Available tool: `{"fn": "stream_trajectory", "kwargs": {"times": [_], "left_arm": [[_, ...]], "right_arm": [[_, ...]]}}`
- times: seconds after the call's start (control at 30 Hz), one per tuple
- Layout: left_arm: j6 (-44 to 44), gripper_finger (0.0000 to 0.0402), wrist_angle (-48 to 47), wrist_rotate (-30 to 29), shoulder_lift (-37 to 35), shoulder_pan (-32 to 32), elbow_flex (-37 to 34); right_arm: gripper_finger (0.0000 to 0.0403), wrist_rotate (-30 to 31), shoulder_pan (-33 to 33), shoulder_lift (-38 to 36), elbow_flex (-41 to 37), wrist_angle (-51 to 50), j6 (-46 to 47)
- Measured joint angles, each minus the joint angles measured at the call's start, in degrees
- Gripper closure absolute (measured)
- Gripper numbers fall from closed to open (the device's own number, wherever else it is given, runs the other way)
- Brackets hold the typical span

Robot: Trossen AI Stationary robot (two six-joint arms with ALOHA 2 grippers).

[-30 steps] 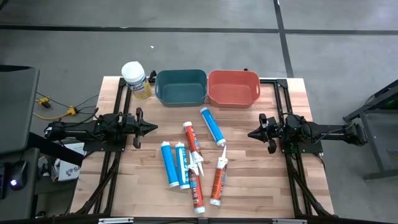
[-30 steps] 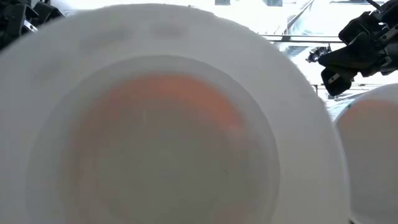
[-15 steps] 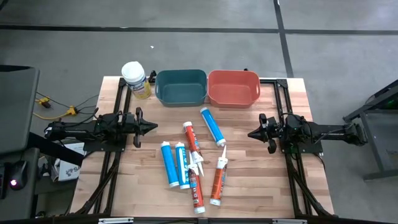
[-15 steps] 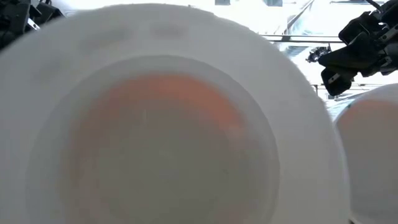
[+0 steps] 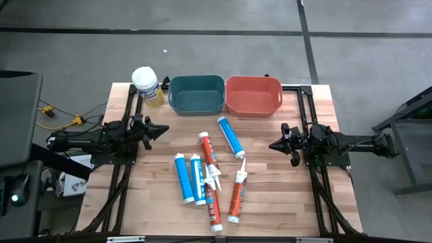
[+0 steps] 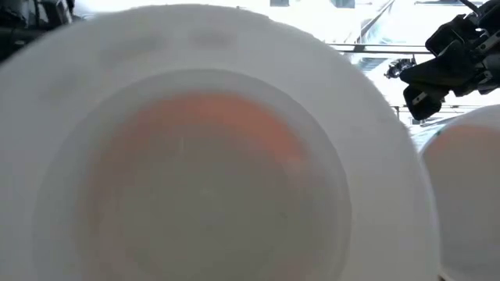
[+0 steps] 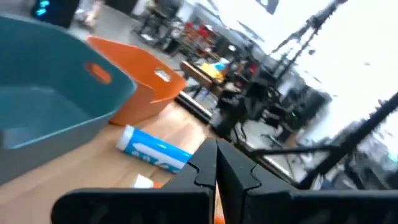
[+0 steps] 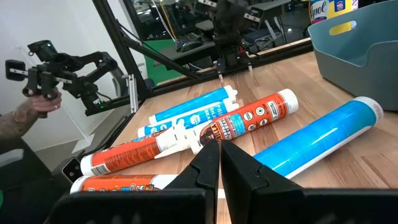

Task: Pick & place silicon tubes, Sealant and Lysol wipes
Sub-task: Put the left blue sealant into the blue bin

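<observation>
Upright at the bench's [image 5: 283, 209] upper left, the wipes [image 5: 146, 86] look light, stiff and slick, best gripped around the body below the lid, while left jaws [image 5: 162, 128] and right jaws [image 5: 273, 144] sit closed, empty.

Even, soft overhead light covers the tabletop [image 5: 270, 196], with only faint shadows. The low view is filled by a pale, out-of-focus disc (faintly orange at its centre) against glaring white. The left wrist view is motion-blurred; its background is washed out.
</observation>
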Motion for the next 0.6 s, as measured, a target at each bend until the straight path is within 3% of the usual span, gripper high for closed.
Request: {"fn": "stream_trajectory", "kwargs": {"times": [0.33,0.6], "left_arm": [[-17.0,0.0401,-14.0,-5.3,13.4,0.0,5.8],[-27.9,0.0402,-33.5,-4.9,30.9,-2.0,18.9]], "right_arm": [[0.0391,0.0,0.0,0.0,0.0,0.0,0.0],[0.0391,0.0,0.0,0.0,0.0,0.0,0.0]]}}
